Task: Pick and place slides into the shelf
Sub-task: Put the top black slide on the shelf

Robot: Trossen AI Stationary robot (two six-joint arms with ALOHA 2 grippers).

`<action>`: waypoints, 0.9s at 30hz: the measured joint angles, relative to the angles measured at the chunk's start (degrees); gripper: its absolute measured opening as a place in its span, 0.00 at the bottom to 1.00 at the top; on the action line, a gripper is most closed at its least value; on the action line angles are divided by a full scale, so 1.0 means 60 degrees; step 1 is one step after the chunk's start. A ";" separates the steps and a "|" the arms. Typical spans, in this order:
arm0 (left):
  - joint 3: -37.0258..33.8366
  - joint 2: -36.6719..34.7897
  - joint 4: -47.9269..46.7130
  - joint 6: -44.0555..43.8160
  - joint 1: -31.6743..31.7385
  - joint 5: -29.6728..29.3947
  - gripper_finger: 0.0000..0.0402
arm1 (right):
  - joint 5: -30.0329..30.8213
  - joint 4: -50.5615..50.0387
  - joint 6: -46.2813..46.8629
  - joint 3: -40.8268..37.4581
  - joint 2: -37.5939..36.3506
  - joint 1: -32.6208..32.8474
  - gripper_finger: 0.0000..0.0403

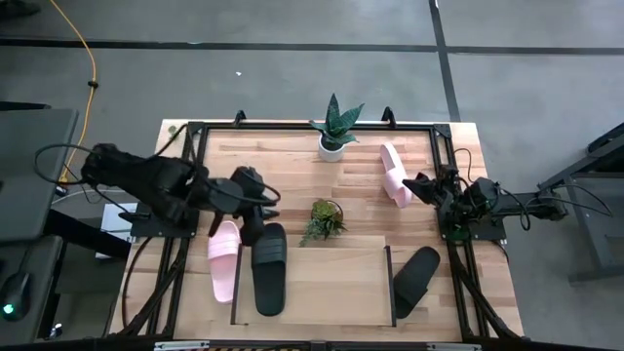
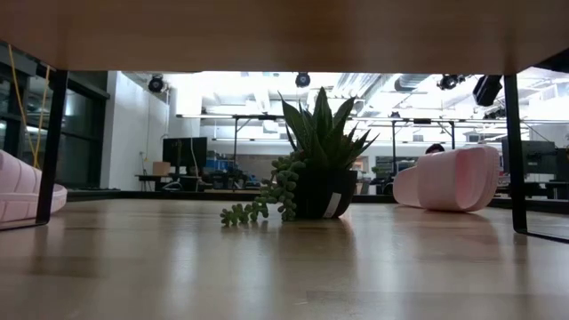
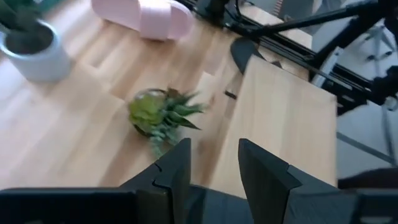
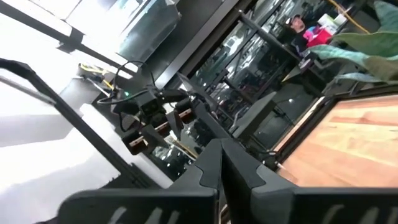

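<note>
Fingers of the left gripper (image 1: 247,231) stand parted with nothing between them, poised above the tabletop (image 1: 292,161) near the shelf's left end. Directly below and beside those fingers lie two slides: a pale pink slide (image 1: 223,258) just outside the shelf's left side panel, and a black slide (image 1: 270,267) just inside it, resting on the shelf (image 1: 322,283). In the left wrist view the two dark fingers (image 3: 176,168) frame a bare gap, and ahead of them sit the small trailing plant (image 3: 158,114), the shelf board and, farther off, the second pink slide (image 3: 144,15).

Fingers of the right gripper (image 1: 421,185) are pressed together, empty, hovering at the tabletop's right edge; their tips sit just beside the second pink slide (image 1: 394,173), though contact cannot be judged. Nearer the front than those fingers, the other black slide (image 1: 415,278) lies tilted just outside the shelf's right side panel. A potted spiky plant (image 1: 334,130) stands near the tabletop's far edge, well left of the right fingers.
</note>
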 joint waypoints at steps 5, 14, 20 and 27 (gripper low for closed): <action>0.0000 0.0248 0.0094 -0.0747 0.0035 0.0913 0.30 | -0.0051 -0.0148 -0.0036 -0.0004 0.0007 -0.0002 0.00; 0.0011 0.0516 -0.0364 -0.0882 0.0036 0.1610 0.30 | -0.0088 -0.0196 -0.0105 0.0000 0.0000 -0.0002 0.00; -0.0007 0.0766 -0.0792 -0.1827 -0.0195 0.2804 0.30 | 0.0006 -0.0132 0.0116 0.0000 0.0004 0.0002 0.00; 0.0004 0.0941 -0.0728 -0.1656 -0.1623 0.1242 0.22 | 0.0018 -0.0105 0.0386 0.0000 0.0000 0.0002 0.00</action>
